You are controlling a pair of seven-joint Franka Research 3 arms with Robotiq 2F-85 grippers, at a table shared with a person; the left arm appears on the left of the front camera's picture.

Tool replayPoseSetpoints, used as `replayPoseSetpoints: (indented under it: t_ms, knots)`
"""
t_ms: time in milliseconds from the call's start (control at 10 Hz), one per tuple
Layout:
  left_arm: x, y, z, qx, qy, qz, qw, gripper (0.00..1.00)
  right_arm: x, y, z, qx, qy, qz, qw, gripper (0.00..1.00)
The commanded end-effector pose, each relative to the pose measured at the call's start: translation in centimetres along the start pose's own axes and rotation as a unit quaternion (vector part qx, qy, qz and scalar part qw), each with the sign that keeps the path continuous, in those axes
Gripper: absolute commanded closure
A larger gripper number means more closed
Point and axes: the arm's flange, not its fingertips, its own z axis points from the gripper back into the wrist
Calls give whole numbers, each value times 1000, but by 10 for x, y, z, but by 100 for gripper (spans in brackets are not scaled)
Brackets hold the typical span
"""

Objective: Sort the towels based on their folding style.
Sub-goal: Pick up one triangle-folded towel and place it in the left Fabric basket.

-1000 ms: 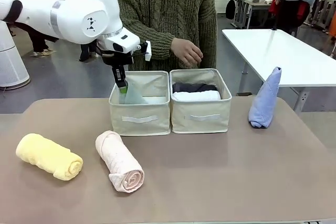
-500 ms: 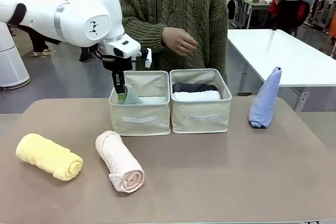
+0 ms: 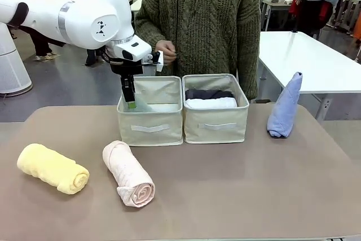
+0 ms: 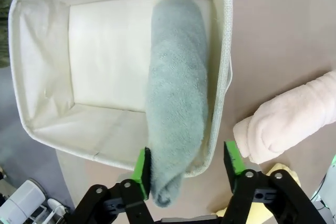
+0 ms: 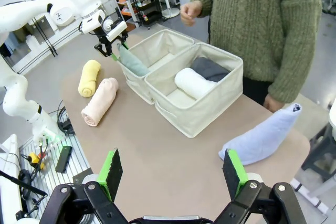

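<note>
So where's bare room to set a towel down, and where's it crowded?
Bare tabletop in front of the right bin, between the pink rolled towel and the light blue towel. The left bin has bare floor beside the teal towel. Crowded: the right bin, with the white towel and dark grey towel.

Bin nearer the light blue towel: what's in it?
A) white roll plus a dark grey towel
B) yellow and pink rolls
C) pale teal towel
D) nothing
A: the white roll and the dark grey towel lie inside that bin; the pale teal towel is in the other bin, and the yellow roll and pink roll lie on the table.
</note>
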Motion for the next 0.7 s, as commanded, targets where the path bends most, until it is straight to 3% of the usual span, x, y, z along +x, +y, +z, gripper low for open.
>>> replayPoseSetpoints:
  t_ms: [0, 100, 200, 400, 600]
  knots:
    - [-14, -1, 14, 15, 7, -13, 1000, 0, -1, 0, 0, 6, -8, 1, 1000, 0]
    - [-22, -1, 24, 22, 0, -4, 1000, 0, -1, 0, 0, 6, -8, 1, 1000, 0]
    - [-41, -3, 48, 33, -21, 7, 999, 8, -1, 0, 0, 6, -8, 1, 1000, 0]
    - [-119, -24, 109, 69, -78, 45, 994, 8, -1, 0, 0, 6, -8, 1, 1000, 0]
    - [-192, -51, 139, 90, -117, 87, 985, 8, -1, 0, 0, 6, -8, 1, 1000, 0]
